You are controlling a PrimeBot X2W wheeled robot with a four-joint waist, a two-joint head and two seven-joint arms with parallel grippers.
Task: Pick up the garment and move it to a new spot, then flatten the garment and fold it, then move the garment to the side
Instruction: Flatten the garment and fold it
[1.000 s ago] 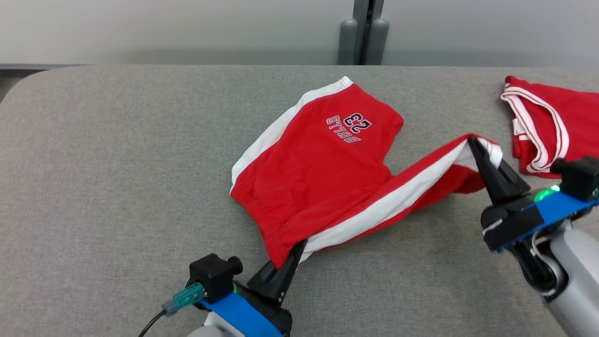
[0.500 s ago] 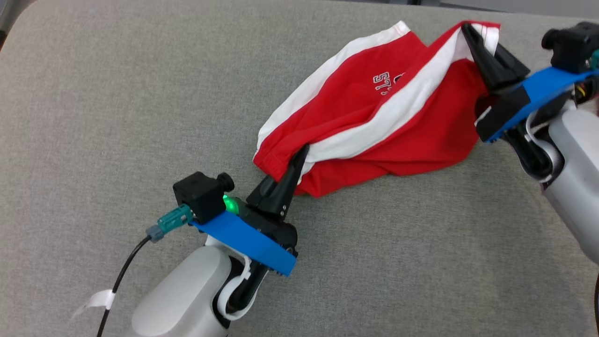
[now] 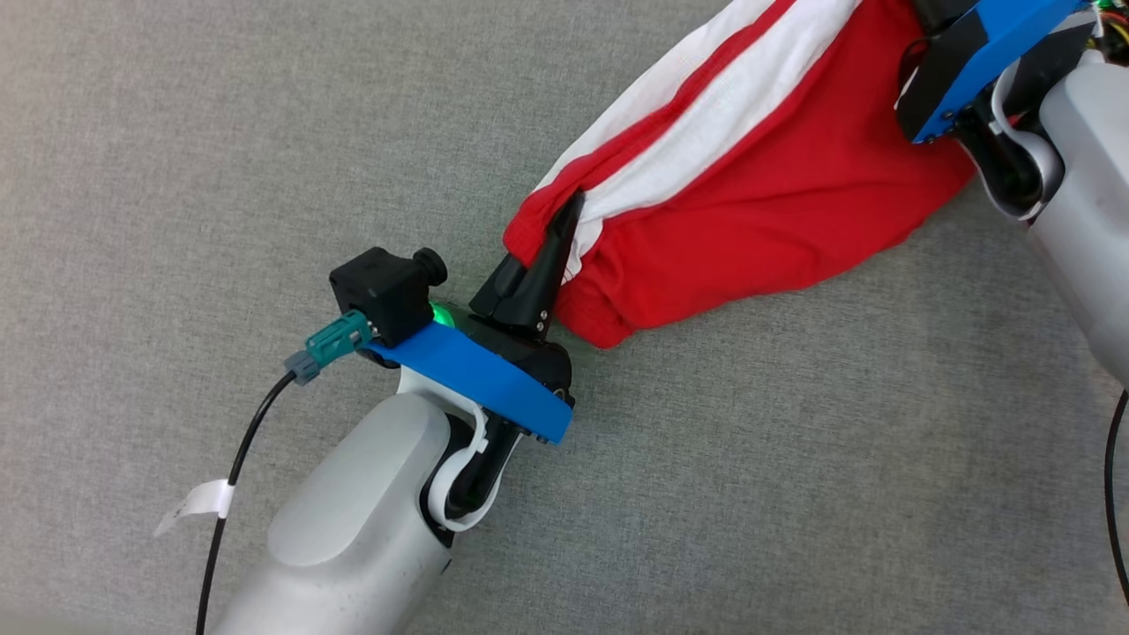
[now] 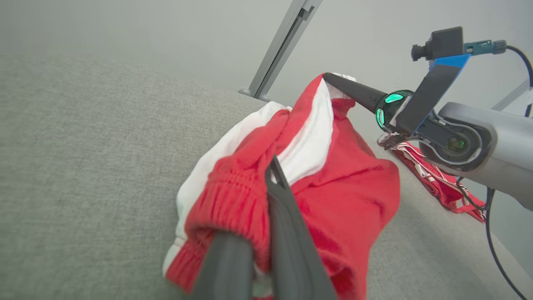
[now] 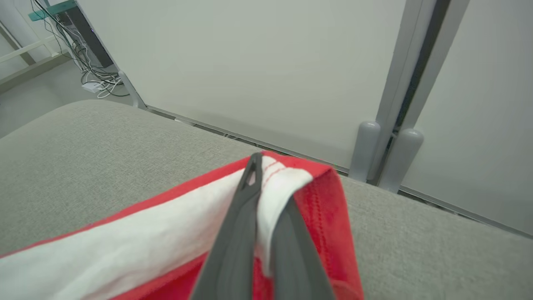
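Pinching garment (image 3: pixel 750 203) both ends | L gripper (image 3: pixel 569 216) clamped on waistband (image 4: pixel 220 200); R gripper (image 5: pixel 262 175) clamped on white-striped hem (image 5: pixel 320 183)

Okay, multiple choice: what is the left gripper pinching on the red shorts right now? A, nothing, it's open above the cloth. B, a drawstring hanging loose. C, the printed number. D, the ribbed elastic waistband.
D: the left gripper is shut on the ribbed red waistband of the shorts, right beside the end of the white side stripe.

Garment (image 3: pixel 750 203) now doubled over itself
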